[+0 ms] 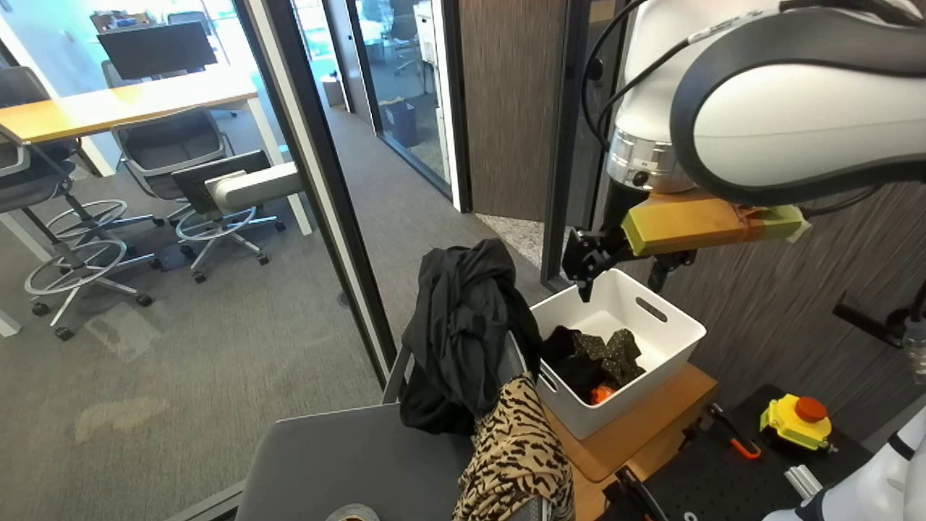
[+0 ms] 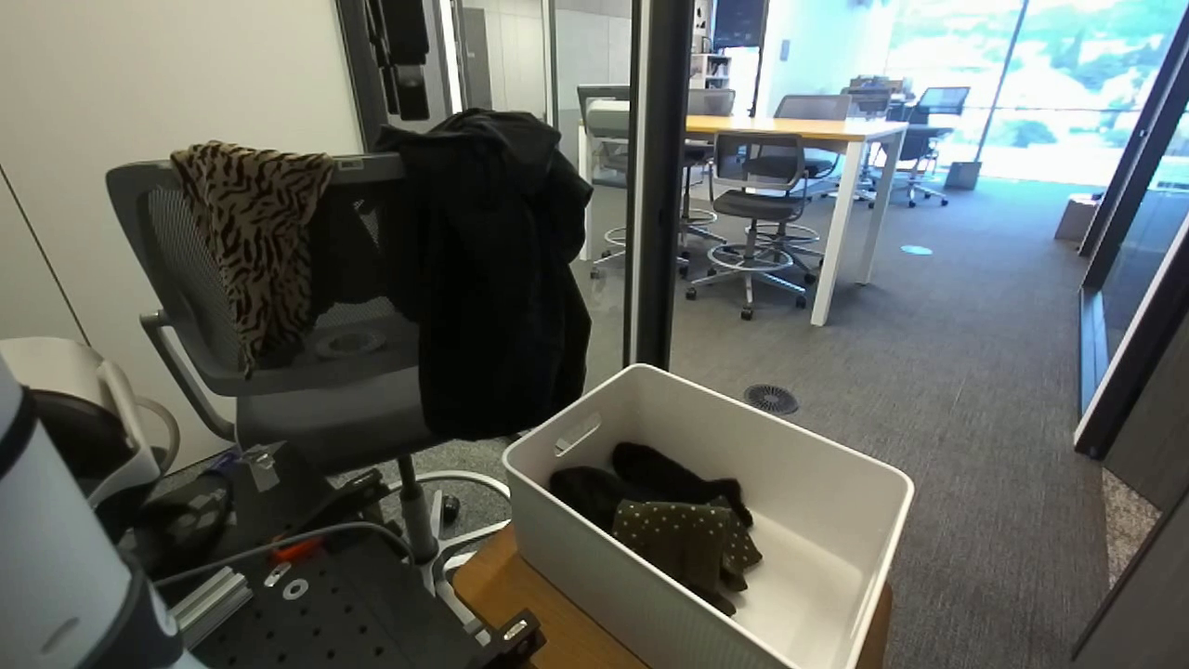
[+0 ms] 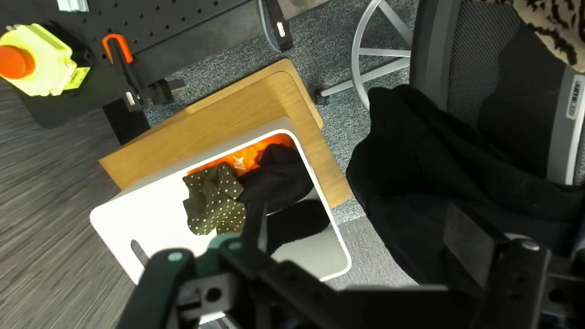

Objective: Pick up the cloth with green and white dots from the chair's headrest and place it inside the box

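The cloth (image 1: 621, 354), dark olive-green with pale dots, lies crumpled inside the white box; it also shows there in an exterior view (image 2: 673, 539) and in the wrist view (image 3: 215, 201). The box (image 1: 636, 391) stands with its open top up; its wall shows in an exterior view (image 2: 594, 567) and in the wrist view (image 3: 151, 205). My gripper (image 1: 621, 284) is above the box's rim, apart from the cloth. In the wrist view the gripper (image 3: 365, 233) has its fingers wide apart with nothing between them.
Black fabric (image 2: 641, 478) and an orange item (image 3: 249, 157) share the box, which rests on a wooden stand (image 1: 651, 420). A chair beside it carries a black garment (image 1: 463, 333) and an animal-print cloth (image 1: 517, 456). A yellow emergency-stop box (image 1: 792, 423) sits on the black perforated table.
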`<action>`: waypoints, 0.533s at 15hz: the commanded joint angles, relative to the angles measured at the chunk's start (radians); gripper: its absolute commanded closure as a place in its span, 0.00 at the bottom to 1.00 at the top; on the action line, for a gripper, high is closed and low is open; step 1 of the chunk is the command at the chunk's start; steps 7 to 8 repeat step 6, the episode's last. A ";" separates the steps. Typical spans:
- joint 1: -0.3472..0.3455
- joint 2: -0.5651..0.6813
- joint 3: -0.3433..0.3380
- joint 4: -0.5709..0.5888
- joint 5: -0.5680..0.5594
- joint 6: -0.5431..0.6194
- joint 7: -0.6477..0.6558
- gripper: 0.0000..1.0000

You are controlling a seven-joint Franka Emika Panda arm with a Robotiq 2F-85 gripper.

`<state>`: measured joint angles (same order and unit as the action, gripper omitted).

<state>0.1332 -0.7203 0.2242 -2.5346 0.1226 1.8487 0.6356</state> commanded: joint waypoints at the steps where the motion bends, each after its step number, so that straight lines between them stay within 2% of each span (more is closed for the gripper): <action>1: -0.017 -0.084 -0.009 -0.052 0.033 0.002 -0.037 0.00; 8: -0.039 -0.073 0.010 -0.054 0.019 -0.004 -0.027 0.00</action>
